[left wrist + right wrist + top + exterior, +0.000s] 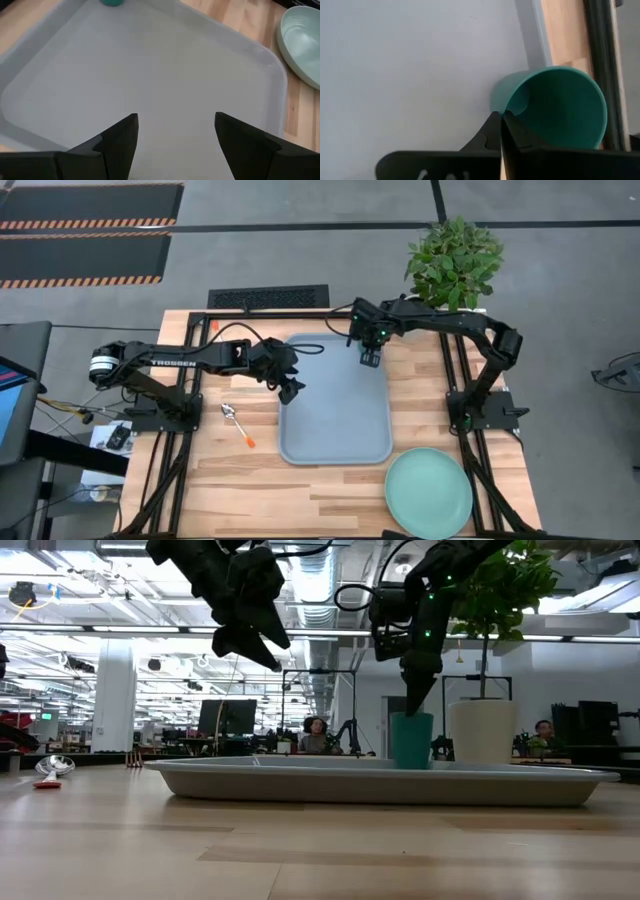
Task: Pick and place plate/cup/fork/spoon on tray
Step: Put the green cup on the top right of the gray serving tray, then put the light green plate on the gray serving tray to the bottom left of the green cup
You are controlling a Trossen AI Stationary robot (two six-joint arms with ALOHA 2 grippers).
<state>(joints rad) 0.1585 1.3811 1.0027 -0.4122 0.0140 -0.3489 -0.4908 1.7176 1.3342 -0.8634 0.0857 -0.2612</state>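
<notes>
The light blue-grey tray (335,420) lies in the middle of the table. My right gripper (370,360) is over the tray's far right corner, shut on the dark green cup (555,107), which also shows in the low view (411,740). My left gripper (291,390) hangs open and empty above the tray's left edge, with the tray floor (150,75) below it. The pale mint plate (428,492) rests on the table near the tray's near right corner. The orange-handled spoon (237,423) lies on the table left of the tray. I cannot make out the fork. My right gripper holds the cup by its rim wall (506,111), one finger inside the cup and one outside. The fingers come from above, pointing down. The cup is upright in the tray's far right corner; the tray's rim hides its base in the low view.
A potted plant (455,260) in a white pot (482,732) stands beyond the table's far right corner, close behind the cup. Black frame rails run along the table's left and right sides. People sit in the room behind the table.
</notes>
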